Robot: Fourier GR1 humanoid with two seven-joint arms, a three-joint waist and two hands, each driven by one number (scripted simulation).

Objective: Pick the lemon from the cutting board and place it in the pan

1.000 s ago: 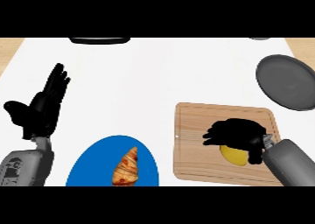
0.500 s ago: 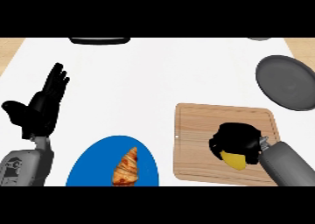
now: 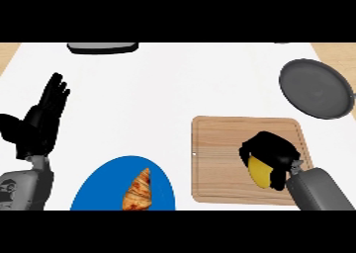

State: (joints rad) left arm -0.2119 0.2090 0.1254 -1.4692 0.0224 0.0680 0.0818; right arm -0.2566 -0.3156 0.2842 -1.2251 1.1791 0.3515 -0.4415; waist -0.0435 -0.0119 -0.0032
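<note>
The yellow lemon (image 3: 260,171) lies on the wooden cutting board (image 3: 217,148) at the lower right. My right hand (image 3: 271,149) is curled over it, fingers wrapped round its top, so only the lemon's lower part shows. The dark grey pan (image 3: 315,94) sits on the counter at the right, beyond the board's far corner. At the left edge my left hand (image 3: 36,121) rests open with its fingers pointing up, away from all of these.
A blue plate (image 3: 101,190) holding a croissant (image 3: 139,190) sits at the bottom, left of the board. A dark tray-like object (image 3: 102,47) lies at the counter's far edge. White countertop stretches between the plate and the pan.
My right hand's fingers have curled in over the lemon, from spread across the board to closed round it. The left hand has not moved.
</note>
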